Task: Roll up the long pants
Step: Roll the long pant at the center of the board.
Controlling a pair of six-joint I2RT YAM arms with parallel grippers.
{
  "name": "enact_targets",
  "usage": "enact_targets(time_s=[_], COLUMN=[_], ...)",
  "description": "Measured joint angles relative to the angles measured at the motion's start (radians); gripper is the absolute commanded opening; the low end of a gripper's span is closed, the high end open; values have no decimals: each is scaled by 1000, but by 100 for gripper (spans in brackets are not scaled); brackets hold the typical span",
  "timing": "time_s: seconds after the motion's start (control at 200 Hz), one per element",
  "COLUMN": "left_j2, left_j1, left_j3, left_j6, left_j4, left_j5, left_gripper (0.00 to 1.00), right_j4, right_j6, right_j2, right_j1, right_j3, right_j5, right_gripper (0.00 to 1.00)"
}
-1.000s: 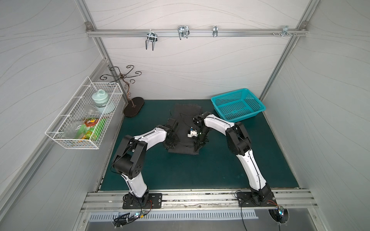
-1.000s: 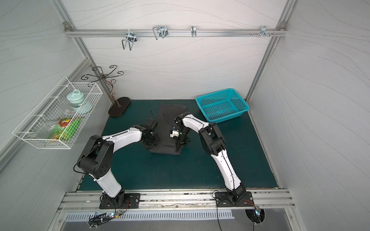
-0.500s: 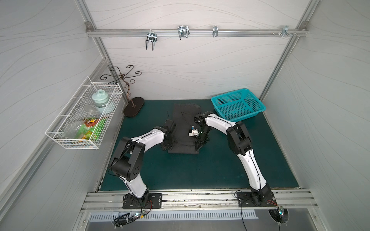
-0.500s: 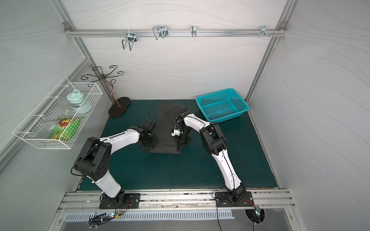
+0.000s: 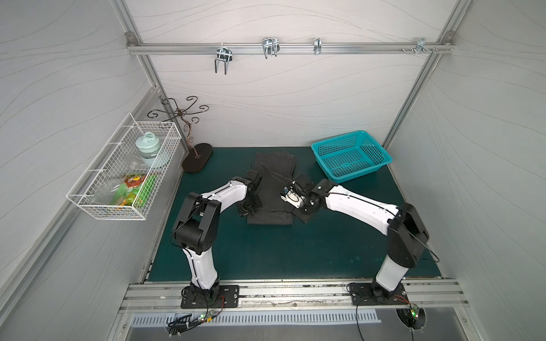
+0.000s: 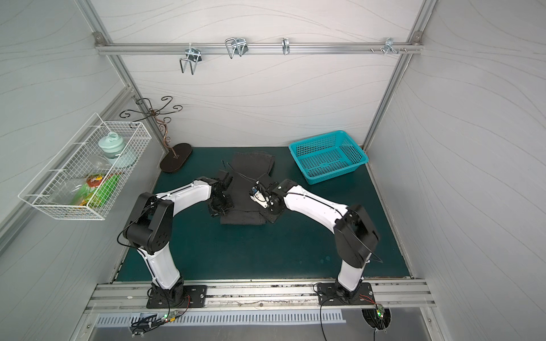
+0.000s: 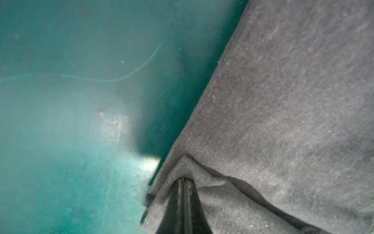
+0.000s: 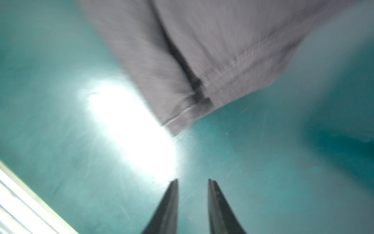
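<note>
The work surface is a dark green mat [image 5: 295,251] that fills the floor of a small booth. Pale grey wall panels [image 5: 280,97] with faint wavy lines and aluminium corner posts close it in. A metal track [image 5: 295,292] runs along the front edge, and both arms are bolted to it. High on the back wall, a rail [image 5: 354,49] carries several metal hooks. A white wire basket [image 5: 165,130] hangs on the left wall, holding a pale green lidded jar [image 5: 149,146] and some snack packets [image 5: 133,189]. A curly metal stand [image 5: 197,156] sits in the back left corner, and a teal plastic basket [image 5: 351,156] sits empty in the back right corner. The long pants [image 5: 271,177] lie on the mat toward the back, between the two arms. They form a narrow dark grey strip running from near the back wall toward the front, well apart from the teal basket. The left gripper [image 7: 184,179] is pinched shut on a raised fold at the left edge of the cloth. The right gripper [image 8: 193,180] has its jaws parted with nothing between them. It hangs over bare mat just beside a hemmed corner of the pants, where the mat shows a bright glare; that view is blurred.
</note>
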Motion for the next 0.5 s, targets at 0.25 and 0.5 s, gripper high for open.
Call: enact_targets(time_s=[0.25,0.5], left_j2=[20,24], left_j1=[1,2], left_j3=[27,33], left_j6=[25,49], left_j4=[-28,-35], left_j5=[3,7], left_gripper=[0,0], right_j4=[116,245], right_j6=[-58,-183], right_j2=[-35,144], right_j1=[172,329], right_j3=[-90,-146], right_j5=[156,348], right_gripper=[66,83])
